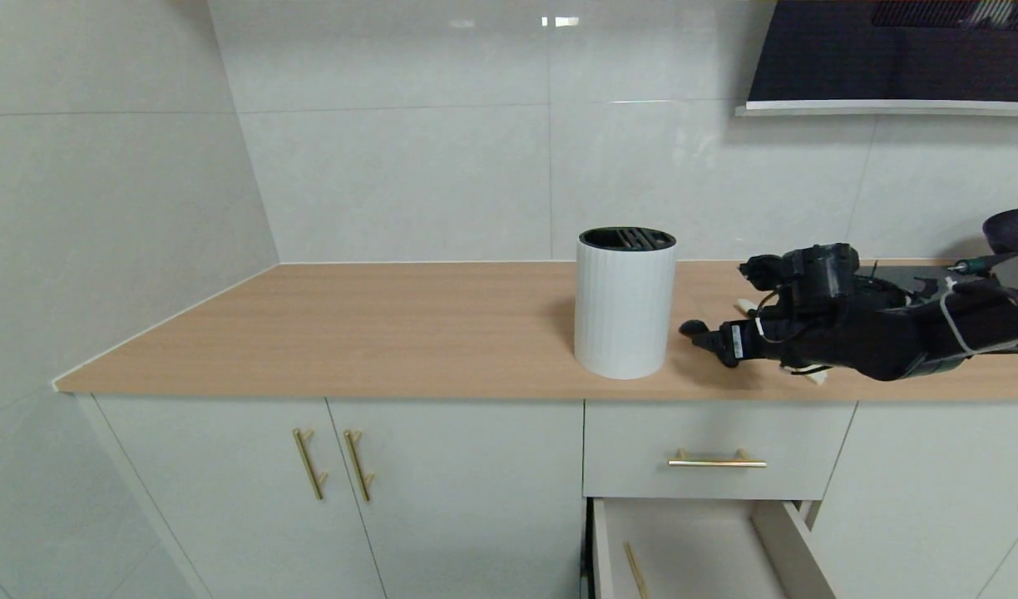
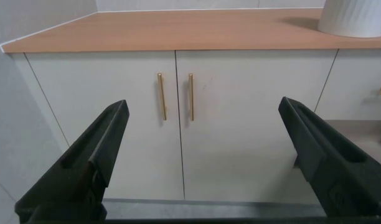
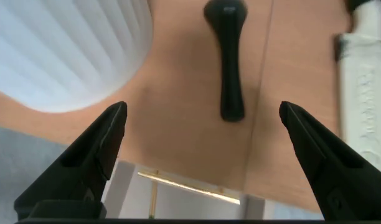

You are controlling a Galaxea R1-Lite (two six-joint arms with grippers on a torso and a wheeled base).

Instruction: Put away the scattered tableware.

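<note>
**Entry: counter (image 1: 392,333), tableware not yet put away.**

**Hazards (judged).**
- The right gripper (image 3: 202,109) hangs low over the black-handled utensil (image 3: 228,56), which lies flat on the wood. A slim, flat handle gives the fingers little to get under, so a pinch may skate off it or spin it aside.
- The white ribbed holder (image 1: 625,304) stands just beside that utensil (near enough that an arm swinging toward its slotted top could knock it).
- A pale-handled utensil (image 3: 363,93) lies alongside the black one, close but apart. A wide descent could catch both, or push the pale one toward the counter edge, below which a drawer (image 1: 684,541) stands pulled out.
- The slots in the holder's top look narrow, so a utensil carried at a tilt would likely jam at the mouth.

**Tool, right.** The fingers are spread wide with nothing between them. No contact with either utensil is visible. The near end of the black handle sits roughly between the two fingertips, beneath them.

**Tool, left.** The left gripper (image 2: 203,109) also has its fingers far apart and is empty. It is held low in front of the cabinet doors (image 2: 178,124), well apart from the tableware.

**Location of goods.** Both utensils lie on the counter on the holder's right side. Nothing stands in the slots yet.
</note>
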